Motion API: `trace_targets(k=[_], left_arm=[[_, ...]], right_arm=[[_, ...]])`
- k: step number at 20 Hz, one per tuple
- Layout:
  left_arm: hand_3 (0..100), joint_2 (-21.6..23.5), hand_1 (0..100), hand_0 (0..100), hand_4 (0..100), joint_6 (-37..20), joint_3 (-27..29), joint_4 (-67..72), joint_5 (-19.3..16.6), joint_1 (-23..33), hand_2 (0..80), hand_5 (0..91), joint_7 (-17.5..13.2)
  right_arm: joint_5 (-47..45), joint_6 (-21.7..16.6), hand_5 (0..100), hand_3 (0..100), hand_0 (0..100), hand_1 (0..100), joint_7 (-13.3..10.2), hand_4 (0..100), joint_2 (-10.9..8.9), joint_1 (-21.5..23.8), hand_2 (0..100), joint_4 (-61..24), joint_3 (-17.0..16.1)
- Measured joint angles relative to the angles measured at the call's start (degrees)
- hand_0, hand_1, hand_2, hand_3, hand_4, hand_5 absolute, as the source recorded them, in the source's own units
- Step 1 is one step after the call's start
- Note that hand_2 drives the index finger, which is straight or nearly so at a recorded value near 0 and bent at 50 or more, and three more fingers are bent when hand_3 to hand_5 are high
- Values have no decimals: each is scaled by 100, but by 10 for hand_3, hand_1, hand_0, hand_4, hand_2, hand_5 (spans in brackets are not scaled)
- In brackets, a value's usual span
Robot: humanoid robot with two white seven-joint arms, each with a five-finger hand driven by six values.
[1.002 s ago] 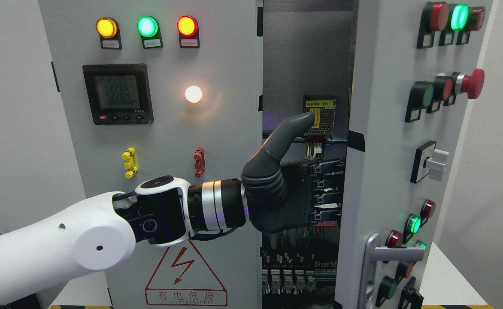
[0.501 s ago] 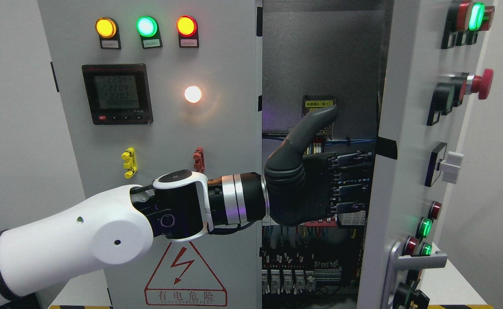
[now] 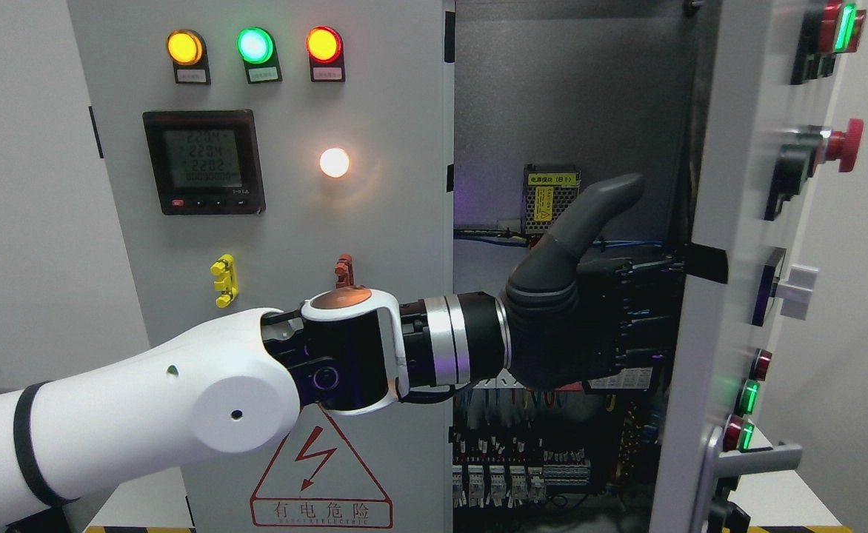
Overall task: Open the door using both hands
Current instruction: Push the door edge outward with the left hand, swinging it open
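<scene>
While door [image 3: 730,296] gapes, cabinet [image 3: 567,96] bares wiring [image 3: 523,459].

I count one robot arm [image 3: 145,414], two cabinet doors [image 3: 271,244], three round lamps [image 3: 255,46] along the top of the left one, one meter [image 3: 204,162], one glowing white light [image 3: 334,162], and one warning triangle [image 3: 321,477].

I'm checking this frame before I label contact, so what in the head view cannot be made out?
- Left robot hand: its fingertips lie against the dark interior beside the grey cabinet door; contact cannot be confirmed.
- Right arm: out of frame.
- Silver door handle: its lower part is cut by the bottom edge.
- Black digital meter: digits too small to be sure.
- Lower wiring terminals: too dark and small.
</scene>
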Motion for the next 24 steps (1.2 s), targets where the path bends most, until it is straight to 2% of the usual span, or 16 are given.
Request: trace_targets(k=[24], left_arm=[[0,-1140,0,0,31,-71,-49,-56,-5,-258,0,0,532]], right_arm=[[0,0,0,0,107,0,0,0,0,0,0,0,0]])
